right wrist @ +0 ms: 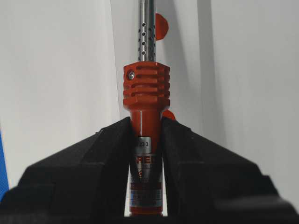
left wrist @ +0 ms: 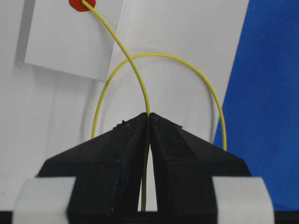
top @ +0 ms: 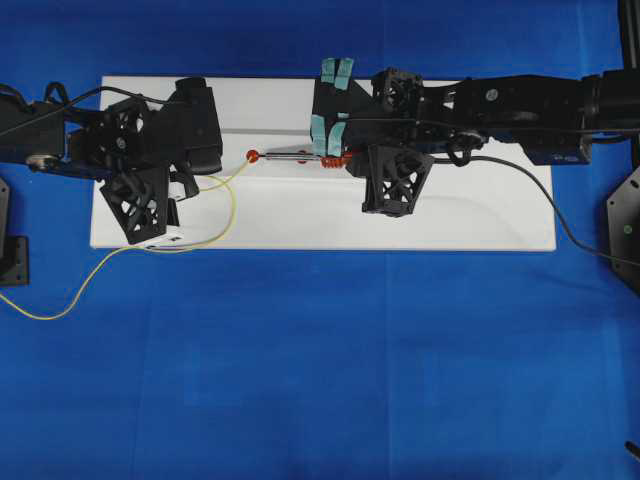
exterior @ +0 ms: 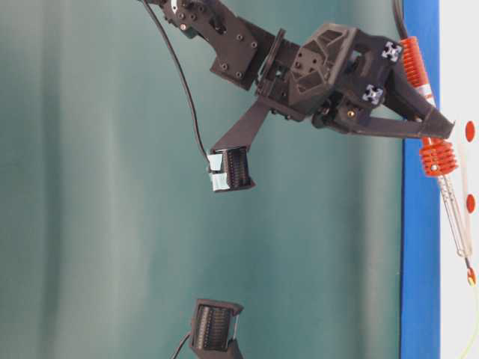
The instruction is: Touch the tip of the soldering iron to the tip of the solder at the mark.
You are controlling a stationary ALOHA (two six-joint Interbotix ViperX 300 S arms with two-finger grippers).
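The soldering iron (top: 300, 156) lies level over the white board (top: 450, 220), its orange-red handle (right wrist: 145, 93) clamped between the jaws of my right gripper (right wrist: 145, 123). Its dark tip (exterior: 470, 271) reaches a red mark (top: 252, 156). The solder (left wrist: 140, 79), a thin yellow wire, runs from my left gripper (left wrist: 149, 114), which is shut on it, up to the same mark (left wrist: 82, 3). Iron tip and solder end meet at that mark in the overhead view. A slack loop of solder (top: 228, 215) curls beside the left gripper (top: 198, 185).
Blue cloth (top: 320, 360) surrounds the board. The iron's black cord (top: 560, 215) trails off to the right. The rest of the solder (top: 60, 300) runs off the board's left front. Two more red marks (exterior: 470, 131) (exterior: 470, 202) lie along the iron's shaft.
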